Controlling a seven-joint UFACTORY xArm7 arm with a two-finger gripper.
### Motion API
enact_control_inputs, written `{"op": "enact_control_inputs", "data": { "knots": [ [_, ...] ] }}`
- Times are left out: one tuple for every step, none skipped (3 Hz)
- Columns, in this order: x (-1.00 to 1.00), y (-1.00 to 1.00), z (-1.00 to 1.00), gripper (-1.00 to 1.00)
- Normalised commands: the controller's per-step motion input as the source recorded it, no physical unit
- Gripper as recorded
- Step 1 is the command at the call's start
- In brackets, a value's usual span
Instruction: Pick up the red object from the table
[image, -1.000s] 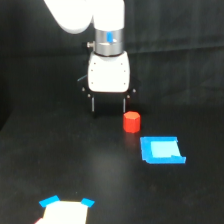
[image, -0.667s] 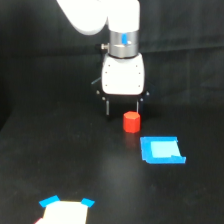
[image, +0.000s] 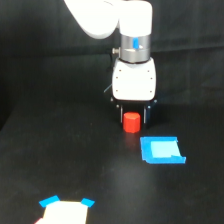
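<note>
The table looks matt black. The arm's white casing appears to be smooth, faintly glossy plastic, with a metallic grey band above. The red object looks matt.

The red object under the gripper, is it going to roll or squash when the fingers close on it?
The red object looks like a solid chunky block, so it probably stays stiff. It stands squat on the table, so tipping seems unlikely. The gripper straddles it with jaws apart; its small size suggests it is light.
</note>
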Motion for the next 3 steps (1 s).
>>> {"op": "enact_control_inputs", "data": {
  "knots": [
    [-0.13, -0.13, -0.33, -0.06],
    [-0.22, -0.08, -0.3, 0.88],
    [-0.41, 0.04, -0.43, 0.62]
  ]
}}
